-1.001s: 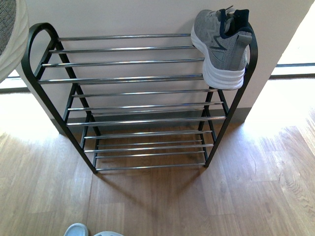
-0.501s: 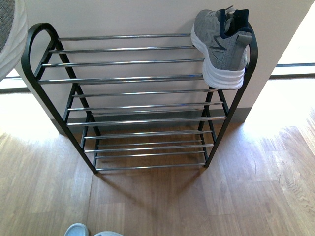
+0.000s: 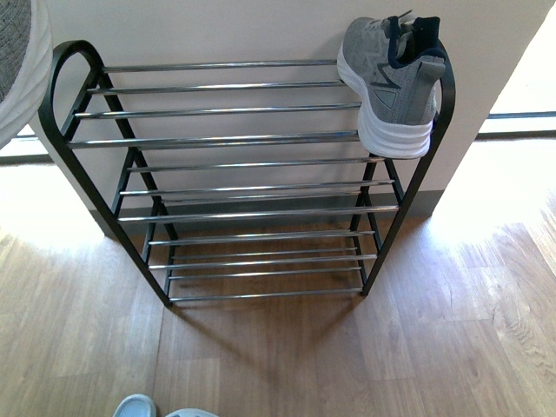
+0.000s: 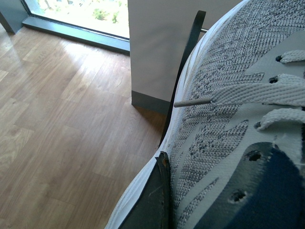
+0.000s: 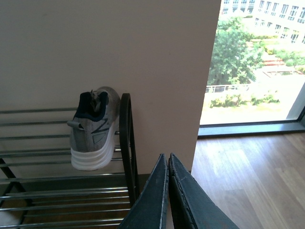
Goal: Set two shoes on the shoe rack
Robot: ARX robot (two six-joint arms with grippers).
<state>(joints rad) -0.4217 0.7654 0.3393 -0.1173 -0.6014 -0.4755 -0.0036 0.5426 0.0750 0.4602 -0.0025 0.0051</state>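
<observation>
The shoe rack's top rods lie bare from the rounded left frame at 10 o'clock across to 1 o'clock. There a grey sneaker fills the right end, its heel out past the front rod. The wall closes the back at 12. A second sneaker, clamped in the left claw, hangs at 10 o'clock just beside the left frame. Pale slides lie on the floor at 6 to 7 o'clock, with open floor between them and the rack.

left tool clamped on sneaker, right tool closed, empty
</observation>
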